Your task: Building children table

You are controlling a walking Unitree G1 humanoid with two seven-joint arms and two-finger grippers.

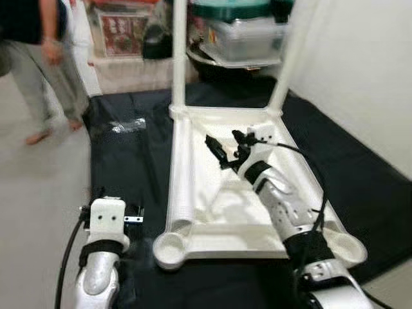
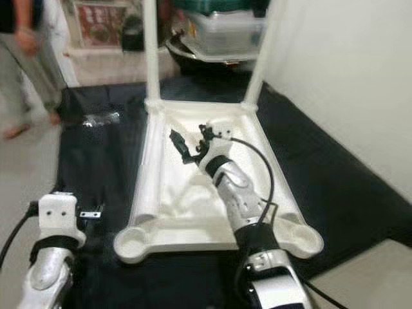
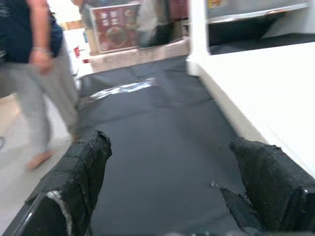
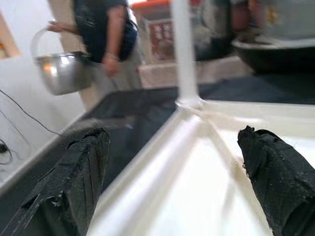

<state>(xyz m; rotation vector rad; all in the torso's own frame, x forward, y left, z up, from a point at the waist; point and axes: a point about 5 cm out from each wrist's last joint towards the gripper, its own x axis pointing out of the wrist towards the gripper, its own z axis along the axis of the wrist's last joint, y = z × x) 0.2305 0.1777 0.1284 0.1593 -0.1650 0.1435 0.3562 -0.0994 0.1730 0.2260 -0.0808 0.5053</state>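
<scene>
A white plastic table top (image 1: 222, 212) is lying upside down on a black mat (image 1: 129, 174) that is covering a raised table (image 1: 32, 212), with two white legs (image 1: 179, 58) already standing upright in its far corner sockets and two round sockets sitting bare at the near corners. The right gripper (image 1: 228, 149) is hovering over the underside of the table top, toward its far half, its two black fingers spread apart and holding nothing; in the right wrist view the fingers (image 4: 78, 172) are framing the inner ridge and one upright leg. The left gripper (image 3: 167, 196) is hanging low over the mat just beside the table top's left edge, its fingers likewise gaping wide with nothing between them. A strip of clear tape is lying on the mat well apart from the table top. A person (image 1: 32, 64) in a dark top and light trousers is standing barefoot at the mat's far left corner, carrying a shiny metal pail (image 4: 59, 69). Along the back, a plastic storage tub (image 1: 241, 35) and a red printed box (image 1: 122, 29) are sitting against the room's edge; a plain pale wall (image 1: 360, 71) is running along the right.
</scene>
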